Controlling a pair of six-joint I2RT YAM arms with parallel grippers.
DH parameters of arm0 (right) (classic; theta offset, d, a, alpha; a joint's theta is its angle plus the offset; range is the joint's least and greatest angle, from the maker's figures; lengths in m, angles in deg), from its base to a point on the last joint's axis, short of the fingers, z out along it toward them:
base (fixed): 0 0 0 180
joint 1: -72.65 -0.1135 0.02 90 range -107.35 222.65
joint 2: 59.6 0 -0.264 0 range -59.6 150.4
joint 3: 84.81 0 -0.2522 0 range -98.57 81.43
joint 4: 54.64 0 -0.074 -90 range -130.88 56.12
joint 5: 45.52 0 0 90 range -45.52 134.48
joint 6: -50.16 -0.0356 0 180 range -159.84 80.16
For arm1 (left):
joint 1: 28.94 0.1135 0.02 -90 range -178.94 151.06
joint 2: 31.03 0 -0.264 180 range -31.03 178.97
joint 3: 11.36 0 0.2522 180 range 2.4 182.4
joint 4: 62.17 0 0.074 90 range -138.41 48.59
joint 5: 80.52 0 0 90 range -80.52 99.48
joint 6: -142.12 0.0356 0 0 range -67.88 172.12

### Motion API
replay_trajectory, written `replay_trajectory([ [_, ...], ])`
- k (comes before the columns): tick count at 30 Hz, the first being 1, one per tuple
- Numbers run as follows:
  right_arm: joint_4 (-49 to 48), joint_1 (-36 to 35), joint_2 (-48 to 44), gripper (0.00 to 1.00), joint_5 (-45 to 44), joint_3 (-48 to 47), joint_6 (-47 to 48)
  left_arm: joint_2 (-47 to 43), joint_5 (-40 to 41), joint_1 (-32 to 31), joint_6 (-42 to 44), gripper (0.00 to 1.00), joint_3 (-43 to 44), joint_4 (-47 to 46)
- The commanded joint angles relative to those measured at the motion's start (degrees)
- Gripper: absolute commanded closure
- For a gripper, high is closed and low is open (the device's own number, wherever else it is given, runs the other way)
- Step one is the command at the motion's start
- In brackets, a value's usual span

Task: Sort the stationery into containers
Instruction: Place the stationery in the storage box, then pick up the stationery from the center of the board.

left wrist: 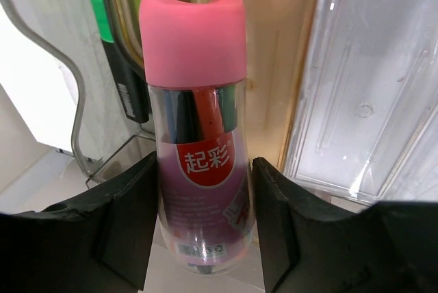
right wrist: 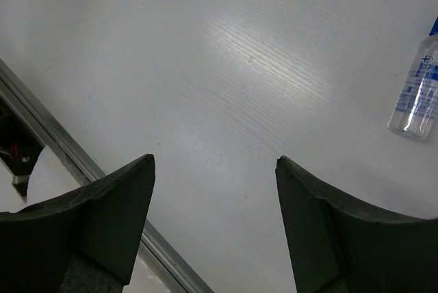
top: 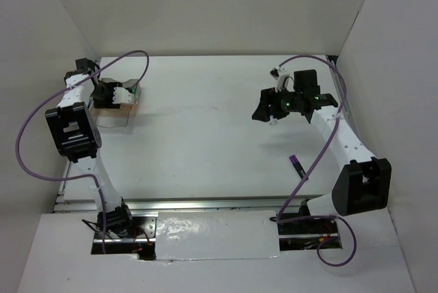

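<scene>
- The white counter (top: 205,135) takes up most of the top view, with plain walls around it.
- Far-left corner: a clear plastic box (left wrist: 280,81) with a tan bottom. Right beside it in the left wrist view is a second clear plastic tray (left wrist: 369,87).
- The left end effector (left wrist: 203,190) is at that box, pinching the pink tube (left wrist: 198,101) between its two black fingers.
- About that tube: chunky rounded pink cap with a hole at the tip, and a see-through body with a red label in white characters. There are dark and red pens visible inside. The cap end sits over the box's tan bottom; can't tell if it's touching.
- A black green-ended highlighter (left wrist: 126,81) is already in a separate clear container, just left of the box in the left wrist view.
- The right end effector (right wrist: 215,170) hangs over bare counter on the right side, fingers spread wide, gripping nothing.
- A small clear bottle (right wrist: 415,98) with blue print lies flat nearby.
- A purple-ended highlighter (top: 295,164) lies next to the right arm.
</scene>
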Motion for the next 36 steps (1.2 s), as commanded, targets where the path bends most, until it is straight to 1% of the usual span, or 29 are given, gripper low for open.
replay_trajectory([
  [1, -0.6, -0.8, 0.1, 0.22, 0.1, -1.0, 0.4, -3.5, -2.6, -0.6, -1.2, 0.80, 0.6, -2.5],
  [2, -0.6, -0.8, 0.3, 0.22, 0.0, -1.1, 0.4, -3.4, -2.6, -0.5, -1.3, 0.76, 0.6, -2.7],
  [3, -0.5, -0.8, 0.6, 0.22, 0.0, -1.3, 0.4, -3.3, -2.6, -0.5, -1.5, 0.64, 0.7, -3.0],
  [4, -0.2, -0.8, 0.7, 0.22, 0.1, -1.4, 0.4, -3.5, -2.8, -0.5, -1.8, 0.56, 0.7, -3.3],
  [5, -0.2, -0.8, 0.8, 0.22, 0.1, -1.6, 0.4, -3.6, -3.0, -0.5, -2.4, 0.38, 0.8, -3.9],
  [6, -0.2, -0.8, 1.0, 0.22, 0.0, -1.7, 0.4, -3.9, -3.2, -0.5, -2.4, 0.29, 0.8, -3.9],
  [7, -0.1, -0.8, 0.9, 0.22, 0.1, -1.8, 0.4, -4.1, -3.3, -0.5, -2.3, 0.26, 0.9, -3.9],
  [8, -0.1, -0.8, 1.1, 0.22, 0.2, -1.8, 0.4, -4.5, -3.5, -0.5, -2.2, 0.10, 1.1, -3.7],
  [13, -0.4, -0.6, 1.2, 0.22, -0.6, -2.2, -0.4, -6.4, -6.3, -0.4, -4.1, 0.09, 3.2, -3.0],
  [15, -0.8, -0.1, 1.2, 0.22, -2.6, -2.4, -1.1, -7.9, -10.1, -0.4, -6.8, 0.09, 5.9, -3.0],
  [16, -1.0, 0.0, 1.1, 0.23, -4.2, -2.7, -2.1, -8.5, -11.8, -0.4, -11.8, 0.09, 7.1, -3.0],
  [17, -1.5, 0.1, 1.6, 0.23, -6.2, -2.9, -2.5, -10.0, -15.7, -0.4, -15.4, 0.09, 9.3, -3.8],
  [18, -1.5, 0.6, 2.0, 0.23, -11.5, -3.2, -4.2, -10.9, -17.7, -0.8, -24.3, 0.09, 10.0, -4.4],
  [19, -1.7, 0.9, 2.6, 0.23, -14.1, -4.3, -4.5, -13.4, -18.9, -1.2, -30.0, 0.08, 10.8, -5.3],
  [20, -0.9, 1.1, 5.4, 0.22, -16.5, -5.4, -4.7, -14.6, -19.5, -1.8, -35.7, 0.08, 10.6, -8.9],
  [21, -0.1, 1.3, 7.4, 0.22, -19.7, -7.0, -4.5, -16.4, -19.3, -3.5, -41.8, 0.08, 9.9, -10.5],
  [22, 0.9, 1.9, 9.8, 0.23, -20.9, -10.3, -4.4, -18.1, -19.3, -4.1, -52.0, 0.08, 7.6, -12.1],
  [23, 2.9, 2.0, 14.9, 0.24, -22.0, -12.1, -4.1, -21.6, -19.3, -4.7, -55.8, 0.09, 5.7, -13.5],
  [24, 4.1, 2.1, 17.5, 0.26, -23.1, -14.3, -3.9, -23.8, -18.7, -6.4, -58.6, 0.09, 3.8, -15.8],
  [25, 5.0, 2.2, 20.2, 0.27, -25.6, -18.1, -3.3, -28.2, -17.8, -7.4, -64.3, 0.09, -1.7, -17.6],
  [26, 5.8, 2.2, 24.9, 0.28, -26.5, -19.7, -3.2, -30.4, -16.6, -8.2, -67.0, 0.09, -5.0, -19.8],
  [27, 6.1, 2.4, 26.8, 0.28, -27.3, -21.2, -3.2, -32.6, -15.8, -9.3, -71.3, 0.09, -7.5, -23.2],
  [28, 6.4, 2.8, 30.7, 0.29, -28.2, -24.4, -3.2, -36.5, -15.7, -9.6, -73.9, 0.08, -12.9, -24.6],
  [29, 7.4, 3.0, 32.6, 0.30, -28.5, -26.1, -3.2, -38.3, -15.8, -9.8, -76.3, 0.07, -15.4, -25.9],
  [30, 7.9, 3.2, 34.4, 0.30, -28.7, -29.7, -3.3, -40.0, -15.8, -9.8, -81.2, 0.05, -17.5, -27.9],
  [31, 9.2, 3.5, 37.6, 0.30, -28.6, -31.7, -3.2, -43.0, -15.6, -9.8, -84.2, 0.02, -21.3, -28.7],
  [32, 10.0, 3.6, 39.2, 0.31, -28.5, -33.4, -3.2, -44.3, -16.0, -9.8, -86.0, 0.01, -22.9, -29.0],
  [33, 10.7, 3.6, 40.4, 0.31, -28.4, -36.7, -3.2, -45.4, -16.9, -9.8, -87.2, 0.01, -25.0, -28.7],
  [36, 12.7, 3.4, 44.0, 0.31, -27.6, -40.8, -3.2, -50.2, -17.6, -10.0, -89.9, 0.01, -29.3, -27.8],
])
